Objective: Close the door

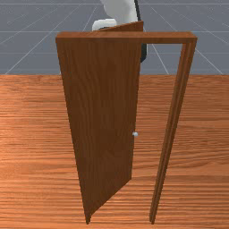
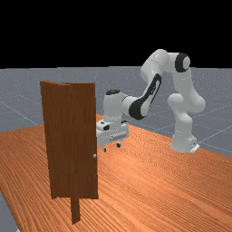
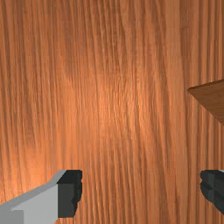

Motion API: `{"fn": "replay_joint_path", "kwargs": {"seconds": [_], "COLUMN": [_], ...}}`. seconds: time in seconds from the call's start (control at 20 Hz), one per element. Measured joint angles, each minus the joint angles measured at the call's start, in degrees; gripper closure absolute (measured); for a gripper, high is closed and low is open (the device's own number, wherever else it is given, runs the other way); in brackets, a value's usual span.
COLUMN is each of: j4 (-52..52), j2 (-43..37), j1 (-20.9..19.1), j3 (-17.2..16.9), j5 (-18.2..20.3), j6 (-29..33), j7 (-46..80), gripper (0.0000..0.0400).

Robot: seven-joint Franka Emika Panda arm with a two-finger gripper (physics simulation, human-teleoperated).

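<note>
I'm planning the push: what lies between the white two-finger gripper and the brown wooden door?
Only the orange-brown wooden tabletop, seen in the wrist view between the gripper and the door's corner.

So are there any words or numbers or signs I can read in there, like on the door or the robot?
No, there are none that I can read. The door has only wood grain, and so does the table. The door frame has no writing that I can see. On the white arm I see dark patches, but no letters or numbers that I can make out.
</note>
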Motion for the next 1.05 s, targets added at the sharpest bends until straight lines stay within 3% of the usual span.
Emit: {"fn": "replay_joint_path", "kwargs": {"seconds": [0.05, 0.1, 0.15, 0.25, 0.6, 0.75, 0.9, 1.0, 1.05], "j4": [0.00, 0.00, 0.00, 0.00, -1.15, 4.39, 25.45, 45.56, 47.04], "j2": [0.00, 0.00, 0.00, 0.00, -0.73, 2.74, 15.17, 26.62, 27.74], "j1": [0.00, 0.00, 0.00, 0.00, 0.03, -0.05, -0.34, -0.72, -0.77], "j3": [0.00, 0.00, 0.00, 0.00, -0.04, 0.07, 0.35, 0.45, 0.44], "j5": [0.00, 0.00, 0.00, 0.00, -0.04, 0.16, 0.65, 0.93, 0.92], "j6": [0.00, 0.00, 0.00, 0.00, 0.42, -1.18, -9.22, -18.18, -19.25], "j7": [0.00, 0.00, 0.00, 0.00, 0.12, -0.01, -0.21, -0.33, -0.35], "gripper": [0.0157, 0.0252, 0.0310, 0.0367, 0.0399, 0.0400, 0.0400, 0.0400, 0.0400]}}
